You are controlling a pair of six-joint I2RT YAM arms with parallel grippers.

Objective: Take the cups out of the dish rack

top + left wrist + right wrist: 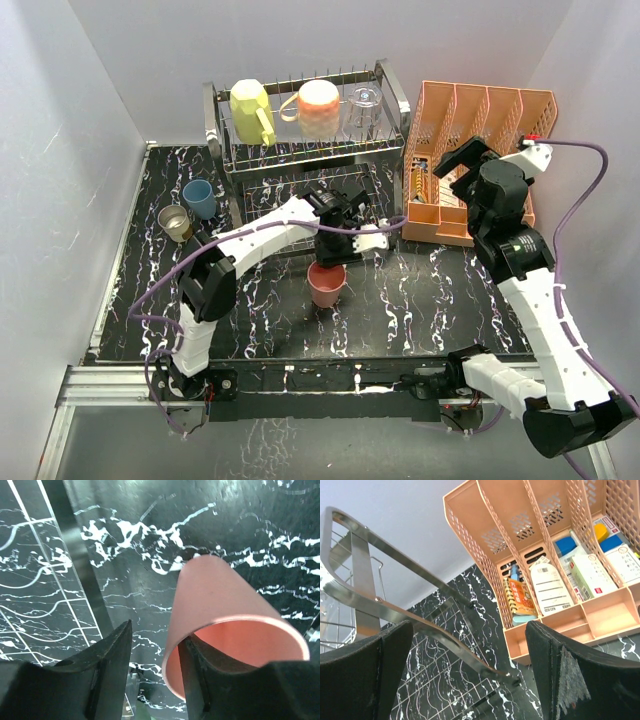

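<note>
My left gripper point(157, 634) hangs over the salmon-red cup point(327, 287), which stands upright on the table point(450, 290) just in front of the dish rack point(392, 90). One finger is inside the cup's mouth and the other outside, with a gap showing between it and the wall, so the jaws are parted rather than clamped, and I judge this cup delivered

Three cups are left on the rack's top tier: the pale yellow mug point(250, 105) at the left end, the peach-pink mug point(318, 106) in the middle, standing upside down, and the clear glass point(365, 108) at the right end. The glass looks to stand on end among the prongs, its long axis vertical, though I cannot tell which way its mouth faces

My right gripper point(469, 630) is spread wide and empty just off the rack's right end, so the glass lies to its left and this arm is much the nearer one. The rack's shiny side frame point(395, 562) crosses between its fingers and the glass, so I judge the reach must go over that bar, not through it

The orange organiser point(500, 110) crowds the rack's right side. The blue cup point(198, 197) and the brown-and-white cup point(174, 222) stand on the table left of the rack, out of the way
</note>
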